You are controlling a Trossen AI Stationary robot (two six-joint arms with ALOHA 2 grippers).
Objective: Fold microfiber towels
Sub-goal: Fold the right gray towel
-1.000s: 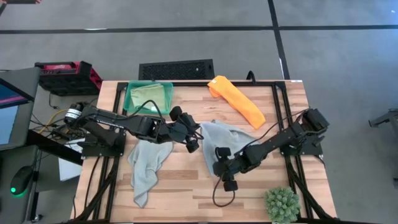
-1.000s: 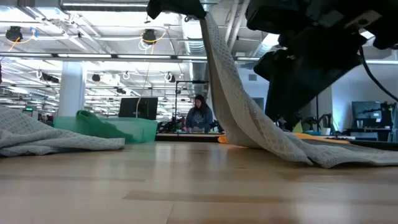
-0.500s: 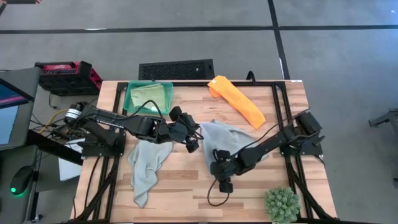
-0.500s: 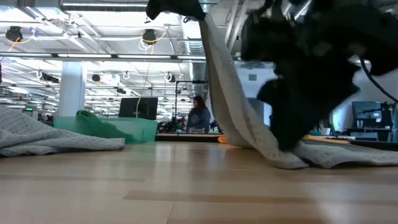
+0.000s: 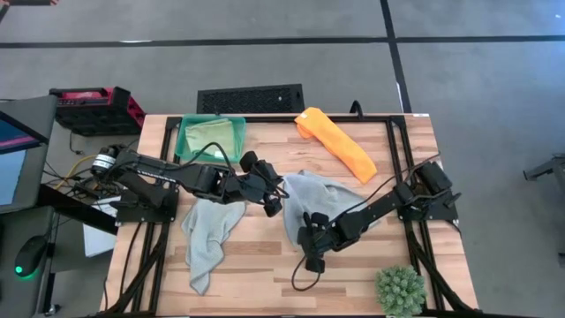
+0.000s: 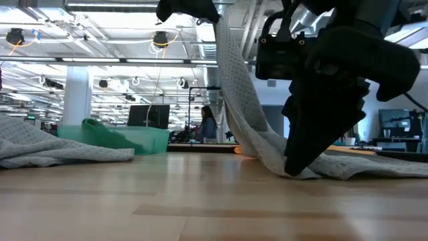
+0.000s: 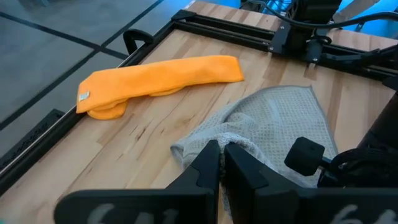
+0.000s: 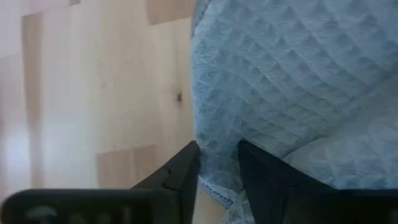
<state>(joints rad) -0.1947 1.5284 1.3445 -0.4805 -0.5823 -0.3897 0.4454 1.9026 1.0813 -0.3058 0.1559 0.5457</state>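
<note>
Since a second ago, we see the right hand point(image 5: 307, 243) has slid further in and dropped to the near edge of the middle grey towel point(image 5: 322, 196), its fingers point(image 8: 186, 168) narrowing around the hem. The left hand point(image 5: 274, 203) stays pressed together, pinching that towel's corner and holding it lifted off the table point(image 5: 256, 256), so the cloth hangs in a slope in the low view. The second grey towel point(image 5: 208, 231) lies crumpled by the left arm. The orange towel point(image 5: 335, 141) rests folded at the far side, well apart. The green towel point(image 5: 207, 134) sits in the green tray point(image 5: 183, 144).
</note>
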